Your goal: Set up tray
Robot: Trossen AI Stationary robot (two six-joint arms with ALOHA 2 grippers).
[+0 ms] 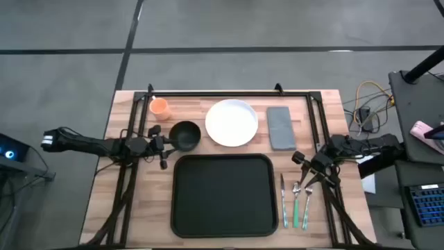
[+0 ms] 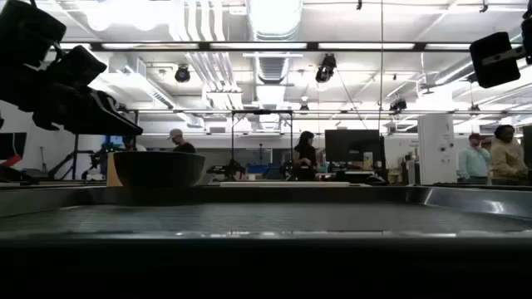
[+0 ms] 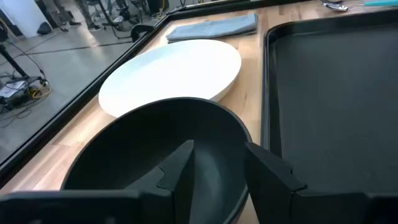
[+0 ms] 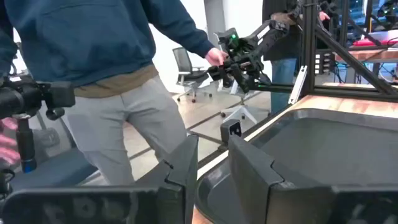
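Wooden table [image 1: 139, 201] in a big open lab, people standing around behind. Black tray [image 1: 223, 194] sits front-center, empty. Left gripper [image 1: 168, 141] just beside its far-left corner, fingers part open above the black bowl's [image 1: 186, 135] rim.

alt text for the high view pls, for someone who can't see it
An empty black tray lies at the near-middle of a wooden table, with a white plate, grey napkin, black bowl and orange cup beyond it. Cutlery lies to its right. The left hand is at the bowl's rim; the right hand hovers above the cutlery.
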